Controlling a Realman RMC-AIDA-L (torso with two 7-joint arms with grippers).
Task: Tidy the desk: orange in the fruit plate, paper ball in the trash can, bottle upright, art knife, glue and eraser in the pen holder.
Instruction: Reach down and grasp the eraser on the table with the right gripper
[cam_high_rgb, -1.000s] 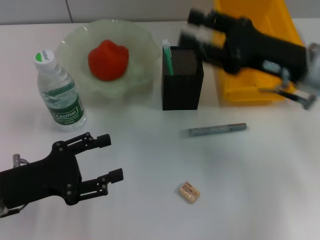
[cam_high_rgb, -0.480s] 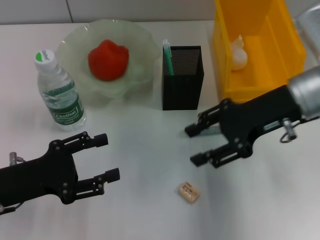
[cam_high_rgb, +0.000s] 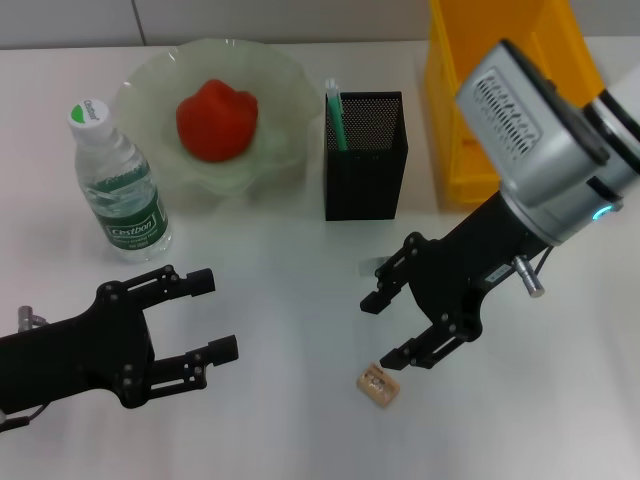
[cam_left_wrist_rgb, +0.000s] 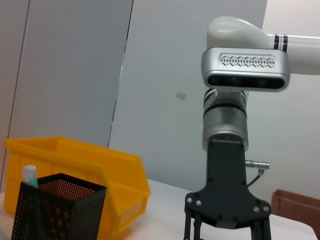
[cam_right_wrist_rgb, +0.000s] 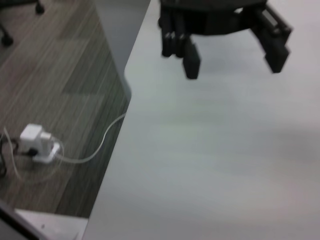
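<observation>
Eraser (cam_high_rgb: 378, 385) just beside spread right tool (cam_high_rgb: 384, 329)

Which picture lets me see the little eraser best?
The head view: the eraser lies on the white table, just below the open right gripper. The left wrist view and right wrist view don't show it.

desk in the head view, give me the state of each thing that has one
bottle: upright, capped
orange: in the fruit plate
pen holder: upright, a green-tipped item inside
eraser: lying loose on the table
art knife: mostly hidden under the right gripper
right gripper: open, above the eraser
left gripper: open, empty
</observation>
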